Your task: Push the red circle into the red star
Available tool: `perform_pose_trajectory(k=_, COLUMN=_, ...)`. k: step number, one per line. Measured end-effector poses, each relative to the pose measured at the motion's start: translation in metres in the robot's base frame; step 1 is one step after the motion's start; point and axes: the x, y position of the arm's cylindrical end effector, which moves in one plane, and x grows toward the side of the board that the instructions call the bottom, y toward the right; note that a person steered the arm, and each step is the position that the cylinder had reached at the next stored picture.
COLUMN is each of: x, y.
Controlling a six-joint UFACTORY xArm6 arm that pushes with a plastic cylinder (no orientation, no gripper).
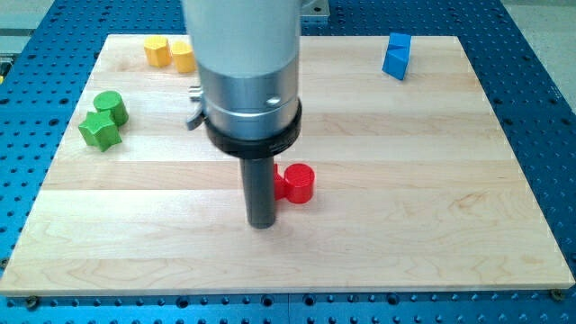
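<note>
My tip (262, 223), the lower end of a straight dark rod that carries no pincer and so holds nothing, rests on the pale wooden worktop (432, 225) just left of the red circle (297, 183), a short red cylinder near the board's middle. The red star can be partly seen just behind the rod, beside the red circle. Well apart lie a green cylinder (110, 106) and green star (98, 131) at left, two yellow blocks (169, 53) at top, and two blue blocks (396, 56) at top right, none blocking.

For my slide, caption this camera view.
My tip sits just left of the red circle on the wooden board.
</note>
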Motion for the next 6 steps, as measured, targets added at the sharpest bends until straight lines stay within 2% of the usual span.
perform_pose_trajectory(k=1, x=-0.01, y=0.004)
perform_pose_trajectory(k=2, x=0.004, y=0.005)
perform_pose_trajectory(k=3, x=0.016, y=0.05)
perform_pose_trajectory(k=4, x=0.009, y=0.079)
perform_pose_trajectory(k=6, x=-0.022, y=0.083)
